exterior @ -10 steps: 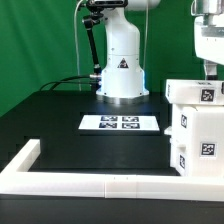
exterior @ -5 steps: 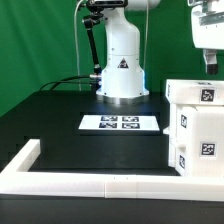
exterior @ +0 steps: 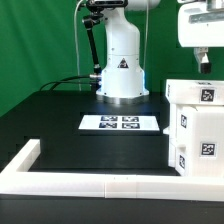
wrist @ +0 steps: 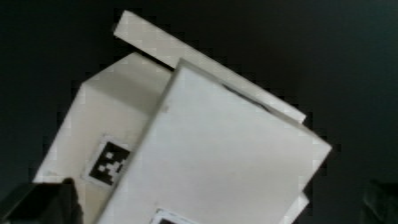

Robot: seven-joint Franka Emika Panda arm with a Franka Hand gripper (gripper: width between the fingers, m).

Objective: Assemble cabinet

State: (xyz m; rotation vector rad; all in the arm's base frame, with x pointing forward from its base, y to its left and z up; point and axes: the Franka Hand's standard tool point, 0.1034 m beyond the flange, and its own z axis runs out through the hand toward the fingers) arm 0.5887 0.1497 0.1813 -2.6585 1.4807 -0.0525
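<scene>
The cabinet is a matte white boxy unit standing on the black worktop at the exterior view's right, partly cut off by the picture's edge. It rests upright, its lower edge just behind a long white rail. A flatter white slab lies on top of the taller body and overhangs it slightly toward the exterior view's left. Square black-and-white tags show on the slab's top and on the body's front face, two of them one above the other. In the wrist view the cabinet appears tilted, pale panels stacked, with one tag visible on a side.
</scene>
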